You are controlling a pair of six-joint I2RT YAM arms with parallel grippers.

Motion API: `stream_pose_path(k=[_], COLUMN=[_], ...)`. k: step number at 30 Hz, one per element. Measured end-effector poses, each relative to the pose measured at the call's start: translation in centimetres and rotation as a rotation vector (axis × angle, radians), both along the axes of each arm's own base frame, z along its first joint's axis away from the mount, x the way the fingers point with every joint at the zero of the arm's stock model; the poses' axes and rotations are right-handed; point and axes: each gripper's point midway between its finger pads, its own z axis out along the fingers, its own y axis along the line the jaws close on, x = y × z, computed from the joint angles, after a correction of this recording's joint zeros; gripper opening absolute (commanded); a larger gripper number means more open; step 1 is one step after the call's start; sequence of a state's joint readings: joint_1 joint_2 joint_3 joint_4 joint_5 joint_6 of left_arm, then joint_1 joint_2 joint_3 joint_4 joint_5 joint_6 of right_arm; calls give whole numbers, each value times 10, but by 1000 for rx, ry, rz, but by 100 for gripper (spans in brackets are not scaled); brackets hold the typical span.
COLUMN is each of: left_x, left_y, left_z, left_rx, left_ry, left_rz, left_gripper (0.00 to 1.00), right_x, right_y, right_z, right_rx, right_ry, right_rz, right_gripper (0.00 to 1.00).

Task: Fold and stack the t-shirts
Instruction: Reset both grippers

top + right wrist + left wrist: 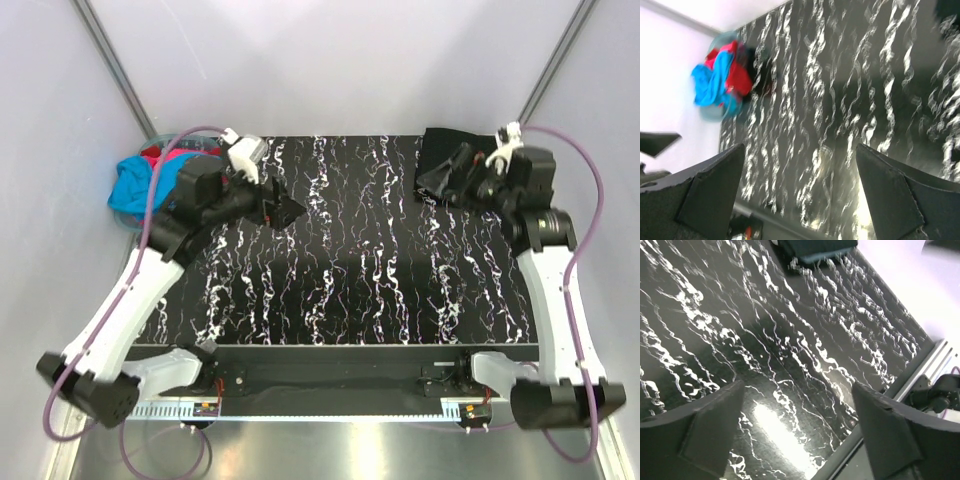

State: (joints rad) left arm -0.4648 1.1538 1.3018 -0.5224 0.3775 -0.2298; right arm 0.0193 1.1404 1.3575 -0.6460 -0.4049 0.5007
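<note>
A folded black t-shirt [436, 146] lies at the table's far right corner. It also shows at the top of the left wrist view as a dark folded t-shirt [815, 249]. My left gripper [452, 176] hovers open just over its near edge, with nothing between the jaws [800, 147]. A crumpled heap of cyan and red t-shirts [140, 182] [720, 80] sits off the far left corner. My right gripper [283, 208] is open and empty above the bare left part of the table, and its wrist view shows only table between the fingers [797, 385].
The heap rests in a pale translucent tub [124, 218] beside the black marbled table [350, 270]. White walls close in on three sides. The arm bases and a metal rail [330, 408] line the near edge.
</note>
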Motion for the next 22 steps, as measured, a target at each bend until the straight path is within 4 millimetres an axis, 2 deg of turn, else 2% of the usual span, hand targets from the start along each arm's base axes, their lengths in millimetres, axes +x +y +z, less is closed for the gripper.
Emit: stream_pose_path(k=[4, 6, 9, 13, 22], left_x=[-26, -37, -49, -56, -56], left_y=[17, 24, 30, 32, 31], left_z=[20, 26, 32, 34, 24], left_rx=[-51, -77, -117, -149, -146], left_ry=[-65, -93, -119, -121, -93], left_rz=[38, 51, 65, 72, 70], left_gripper=[99, 99, 99, 99, 99], right_x=[-42, -56, -73, -81, -76], right_y=[9, 11, 13, 14, 15], right_z=[-17, -15, -2, 5, -1], right_rx=[52, 60, 64, 67, 70], right_ry=[25, 7, -50, -81, -53], right_rz=[43, 54, 69, 79, 84], right_gripper=[100, 100, 100, 100, 100])
